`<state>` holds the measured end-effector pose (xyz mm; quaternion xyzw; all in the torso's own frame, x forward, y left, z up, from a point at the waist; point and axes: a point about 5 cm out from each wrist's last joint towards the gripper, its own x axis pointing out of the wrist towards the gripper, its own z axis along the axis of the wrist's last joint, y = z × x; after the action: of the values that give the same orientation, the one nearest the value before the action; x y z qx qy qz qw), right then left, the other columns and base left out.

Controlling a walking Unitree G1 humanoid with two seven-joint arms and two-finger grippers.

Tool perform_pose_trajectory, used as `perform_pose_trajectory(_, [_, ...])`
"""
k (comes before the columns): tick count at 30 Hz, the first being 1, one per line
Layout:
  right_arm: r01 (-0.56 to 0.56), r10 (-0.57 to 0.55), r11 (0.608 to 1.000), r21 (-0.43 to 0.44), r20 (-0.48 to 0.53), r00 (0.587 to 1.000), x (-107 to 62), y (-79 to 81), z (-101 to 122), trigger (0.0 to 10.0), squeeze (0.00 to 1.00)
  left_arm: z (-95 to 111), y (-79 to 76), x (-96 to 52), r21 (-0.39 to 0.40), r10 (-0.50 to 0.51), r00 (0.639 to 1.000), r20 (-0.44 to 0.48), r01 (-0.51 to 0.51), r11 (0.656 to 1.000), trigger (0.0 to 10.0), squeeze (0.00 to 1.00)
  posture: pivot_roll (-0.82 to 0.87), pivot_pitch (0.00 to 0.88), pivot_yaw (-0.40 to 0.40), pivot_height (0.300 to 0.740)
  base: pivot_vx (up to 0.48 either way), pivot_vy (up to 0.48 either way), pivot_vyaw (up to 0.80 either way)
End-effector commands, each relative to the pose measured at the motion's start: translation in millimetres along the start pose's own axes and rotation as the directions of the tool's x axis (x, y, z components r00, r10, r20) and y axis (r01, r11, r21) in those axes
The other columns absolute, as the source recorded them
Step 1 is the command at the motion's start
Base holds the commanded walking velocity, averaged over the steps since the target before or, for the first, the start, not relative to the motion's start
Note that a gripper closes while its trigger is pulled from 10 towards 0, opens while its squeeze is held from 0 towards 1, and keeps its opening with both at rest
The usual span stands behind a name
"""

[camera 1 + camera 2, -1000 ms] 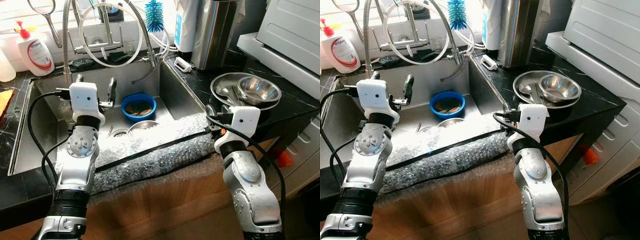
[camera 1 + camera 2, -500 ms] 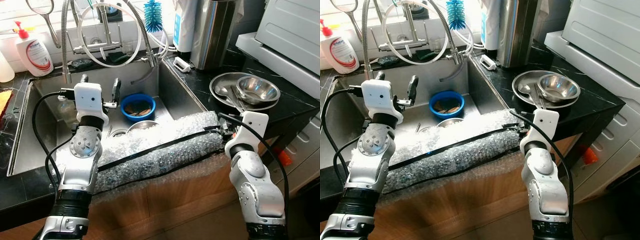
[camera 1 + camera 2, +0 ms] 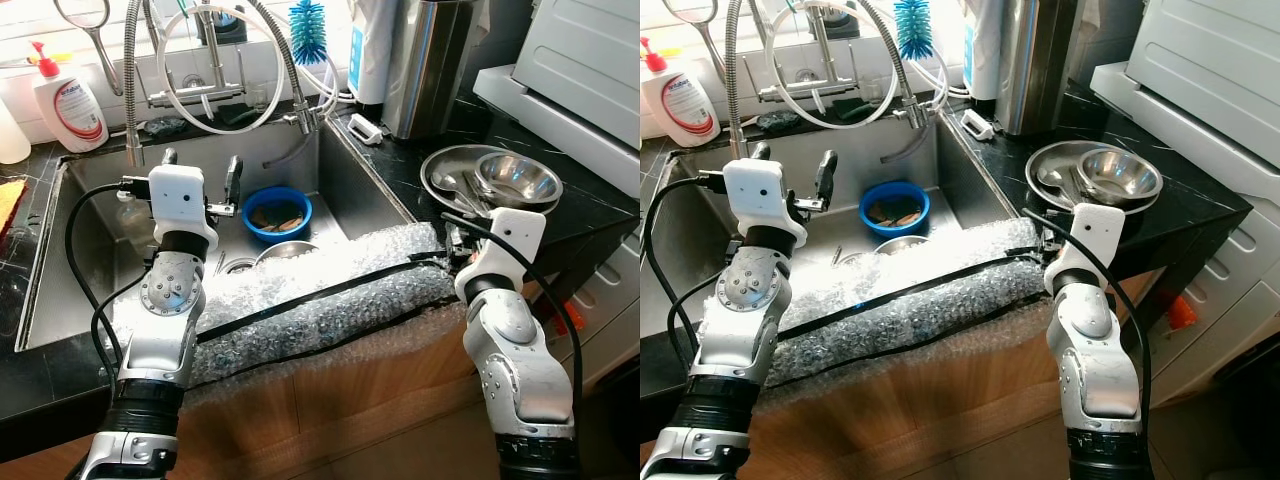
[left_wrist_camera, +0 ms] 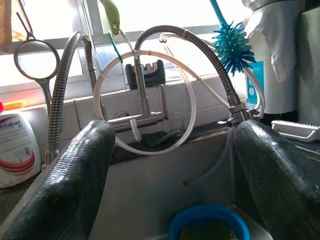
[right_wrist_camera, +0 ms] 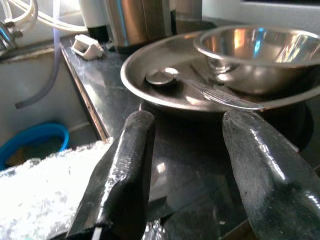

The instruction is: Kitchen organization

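The white soap bottle [image 4: 15,150] reads "antabax", its first letter cut off.

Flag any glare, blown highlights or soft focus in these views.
Left wrist view: the window behind the tap is blown out white, and the near fingers are soft. Right wrist view: the fingers are blurred, with bright glints on the steel bowl and plate. Left eye view: sharp, with glare off the bubble wrap and the sunlit window ledge.
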<state>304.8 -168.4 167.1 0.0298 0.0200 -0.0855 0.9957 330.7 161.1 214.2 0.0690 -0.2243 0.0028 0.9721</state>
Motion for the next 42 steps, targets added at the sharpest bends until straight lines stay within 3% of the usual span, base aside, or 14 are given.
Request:
perform_pose_trajectory(1, [-0.023,0.023,1.0,-0.01,0.014,1.0,1.7,3.9,4,10.0,0.0,5,-1.7,1.9,0.006,-0.003,1.0,0.012,0.003,1.0,10.0,0.0,-0.13,0.031,0.023,0.74,0.0,0.0,0.0])
perform_pose_trajectory(11, [-0.203,0.196,0.976,-0.078,-0.084,0.977,-2.1,25.7,-11,10.0,0.0,4,-3.7,2.3,0.003,-0.009,1.0,0.008,0.009,1.0,10.0,0.0,-0.12,0.037,0.023,0.74,0.0,0.0,0.0])
perform_pose_trajectory(22, [-0.135,0.129,0.99,-0.047,-0.116,0.985,-1.1,18.3,-15,10.0,0.0,4,-4.2,2.5,0.005,-0.012,1.0,0.007,0.012,1.0,10.0,0.0,-0.13,0.039,0.023,0.74,0.0,0.0,0.0])
perform_pose_trajectory(34, [-0.073,0.074,0.997,0.015,-0.054,0.996,2.1,13.3,-5,10.0,0.0,5,-4.6,2.5,0.013,-0.015,1.0,0.014,0.015,1.0,10.0,0.0,-0.12,0.038,0.022,0.74,0.0,0.0,0.0])
perform_pose_trajectory(35, [-0.079,0.08,0.997,0.013,-0.051,0.995,1.8,14.0,-4,10.0,0.65,5,-5.1,2.1,0.014,-0.016,1.0,0.014,0.016,1.0,10.0,0.0,-0.13,0.037,0.022,0.74,0.0,0.0,0.0])
perform_pose_trajectory(36, [-0.074,0.075,0.997,0.021,-0.053,0.996,1.6,14.2,-5,10.0,0.78,5,-5.7,1.9,0.014,-0.018,1.0,0.015,0.018,1.0,10.0,0.0,-0.13,0.037,0.022,0.74,0.0,0.0,0.0])
perform_pose_trajectory(38, [-0.071,0.073,0.997,0.026,-0.053,0.996,1.6,14.3,-5,10.0,0.78,5,-6.0,1.9,0.015,-0.019,1.0,0.015,0.019,1.0,10.0,0.0,-0.13,0.037,0.022,0.74,0.0,0.0,0.0])
perform_pose_trajectory(39, [-0.073,0.074,0.997,0.024,-0.054,0.996,1.8,14.6,-5,10.0,1.0,5,-6.1,1.9,0.015,-0.02,1.0,0.015,0.02,1.0,10.0,0.0,-0.13,0.037,0.022,0.74,0.0,0.0,0.0])
perform_pose_trajectory(42, [-0.082,0.083,0.997,0.014,-0.058,0.995,2.4,16.5,-6,10.0,0.98,5,-6.8,1.7,0.015,-0.023,1.0,0.016,0.023,1.0,10.0,0.0,-0.12,0.03,0.023,0.74,0.0,0.0,0.0])
